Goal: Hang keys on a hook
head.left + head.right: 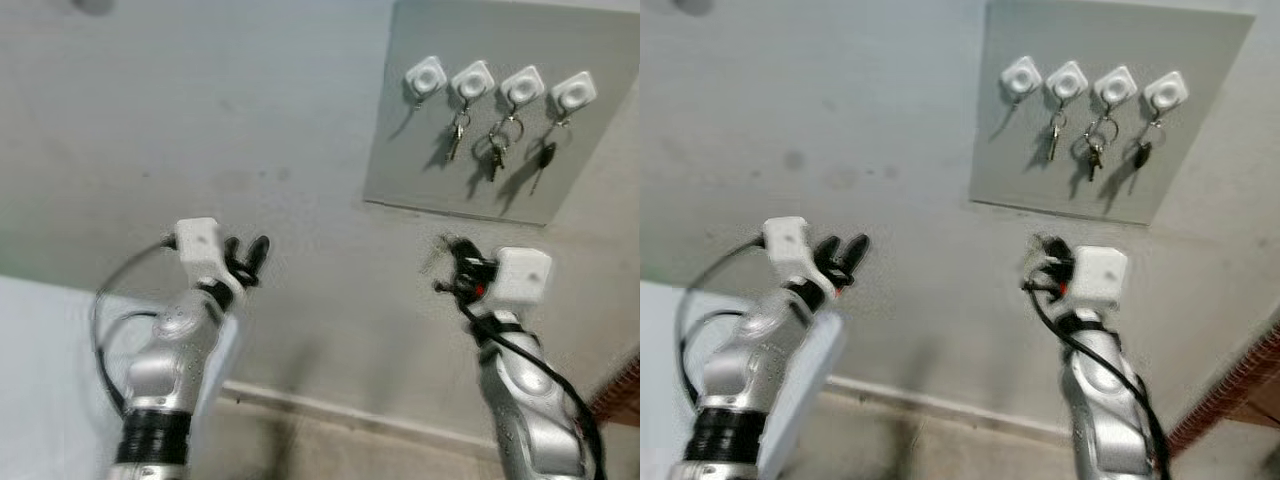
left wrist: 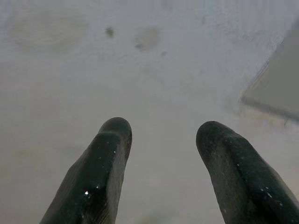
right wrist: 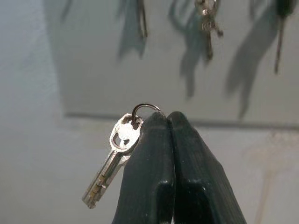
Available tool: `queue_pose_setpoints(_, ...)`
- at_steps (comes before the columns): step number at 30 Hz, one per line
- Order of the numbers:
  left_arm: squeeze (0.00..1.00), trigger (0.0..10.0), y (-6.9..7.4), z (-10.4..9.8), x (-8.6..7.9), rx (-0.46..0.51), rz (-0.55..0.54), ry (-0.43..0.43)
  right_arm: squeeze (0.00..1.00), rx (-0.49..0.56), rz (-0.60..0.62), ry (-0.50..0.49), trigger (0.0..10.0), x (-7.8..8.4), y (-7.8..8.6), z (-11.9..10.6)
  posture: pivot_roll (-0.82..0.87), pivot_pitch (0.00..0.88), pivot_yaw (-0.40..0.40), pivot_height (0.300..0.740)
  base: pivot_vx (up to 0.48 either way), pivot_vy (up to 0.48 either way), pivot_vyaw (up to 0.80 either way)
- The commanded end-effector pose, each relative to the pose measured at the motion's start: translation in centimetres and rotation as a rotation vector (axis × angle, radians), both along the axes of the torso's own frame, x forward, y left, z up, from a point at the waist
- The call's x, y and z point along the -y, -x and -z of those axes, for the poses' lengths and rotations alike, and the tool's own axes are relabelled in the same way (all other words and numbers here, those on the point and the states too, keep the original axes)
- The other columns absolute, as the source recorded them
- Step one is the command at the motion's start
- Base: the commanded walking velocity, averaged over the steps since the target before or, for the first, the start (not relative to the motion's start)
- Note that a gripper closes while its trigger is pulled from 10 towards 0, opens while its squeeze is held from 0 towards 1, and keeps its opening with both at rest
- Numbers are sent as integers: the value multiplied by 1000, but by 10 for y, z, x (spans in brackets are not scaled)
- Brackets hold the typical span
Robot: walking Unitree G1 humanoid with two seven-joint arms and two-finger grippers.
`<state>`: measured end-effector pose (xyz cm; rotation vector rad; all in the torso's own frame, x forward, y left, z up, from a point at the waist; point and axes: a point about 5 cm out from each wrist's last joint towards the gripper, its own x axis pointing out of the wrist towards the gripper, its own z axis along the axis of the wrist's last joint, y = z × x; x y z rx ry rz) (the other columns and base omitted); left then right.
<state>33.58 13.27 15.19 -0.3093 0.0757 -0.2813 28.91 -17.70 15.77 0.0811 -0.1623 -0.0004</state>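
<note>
Right end effector point(image 3: 169, 122), raised below hooks point(image 1: 500, 85), pinches key point(image 3: 113, 158).

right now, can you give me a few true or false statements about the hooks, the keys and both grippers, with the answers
1. The right gripper has its jaws shut on a silver key. True.
2. All four white hooks on the grey board are occupied. False: the leftmost hook is bare; the other three carry keys.
3. The left gripper is open and holds nothing. True.
4. The held key is already touching the board. False: it hangs below the board, in front of the wall.
5. The left gripper points at the board's hooks. False: it faces bare wall, with just a board corner at the edge.
</note>
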Motion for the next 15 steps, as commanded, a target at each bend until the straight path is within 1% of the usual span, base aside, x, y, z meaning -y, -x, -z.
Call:
queue_pose_setpoints(1,0,10000,-1,-7,-11,29,-47,-8,0,27,-30,-11,10000,-8,-1,-7,3,0,-9,740,0,0,0)
queue_pose_setpoints(4,0,10000,-1,-10,-11,52,-47,-15,0,25,-37,-13,10000,-9,-1,-6,5,0,-12,740,0,0,0)
queue_pose_setpoints(5,0,10000,0,-13,-10,78,-51,-26,0,24,-42,-11,10000,-9,-1,-6,5,0,-13,740,0,0,0)
queue_pose_setpoints(10,0,10000,2,-17,-5,97,-13,-30,0,27,-62,-13,10000,-11,-1,-7,5,0,-13,740,0,0,0)
queue_pose_setpoints(12,0,10000,3,-24,4,132,30,-38,0,34,-85,-15,10000,-13,-2,-9,7,0,-18,740,0,0,0)
queue_pose_setpoints(13,0,10000,3,-24,4,132,30,-38,0,34,-85,-15,10000,-13,-2,-9,7,0,-18,740,0,0,0)
queue_pose_setpoints(14,0,10000,6,-31,16,182,99,-75,0,39,-92,-15,10000,-13,-4,-11,7,0,-18,740,0,0,0)
queue_pose_setpoints(15,0,10000,8,-37,25,209,143,-84,0,47,-107,-16,10000,-14,-5,-13,8,0,-19,740,0,0,0)
